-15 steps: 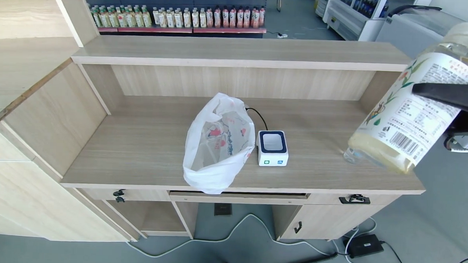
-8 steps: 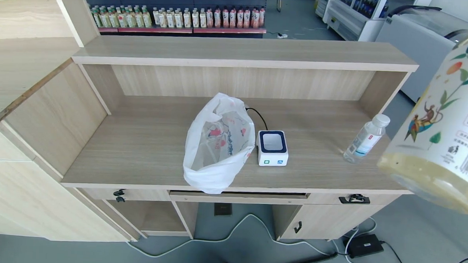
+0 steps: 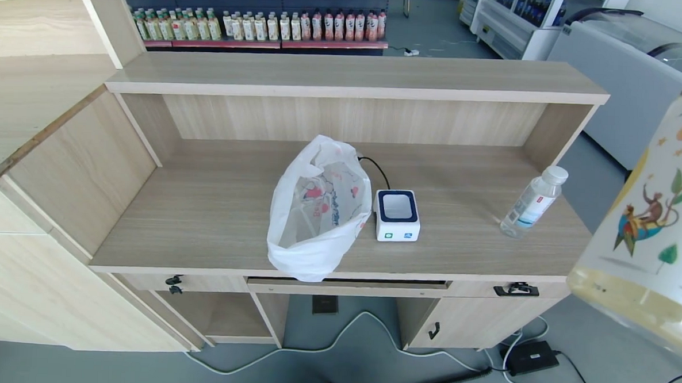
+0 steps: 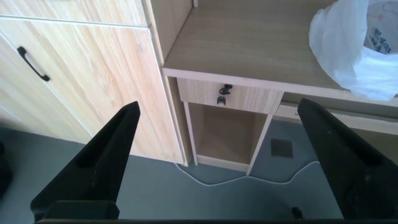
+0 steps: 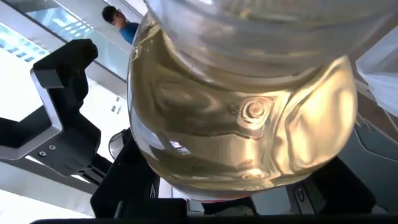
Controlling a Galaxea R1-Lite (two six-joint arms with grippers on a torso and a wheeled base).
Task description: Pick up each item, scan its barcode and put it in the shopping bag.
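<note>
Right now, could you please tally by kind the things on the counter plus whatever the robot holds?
Bottles: 2 (yellow drink bottle held aloft, clear water bottle standing on the counter)
Shopping bag: 1
Barcode scanner: 1
Total: 4

A shopping bag [image 3: 317,213] is sitting open on the desk [image 3: 213,209], seemingly touching the scanner [image 3: 397,215]. A water bottle [image 3: 533,201] is standing farther right; a tilted yellow-drink bottle [image 3: 656,228] is looming close.
</note>
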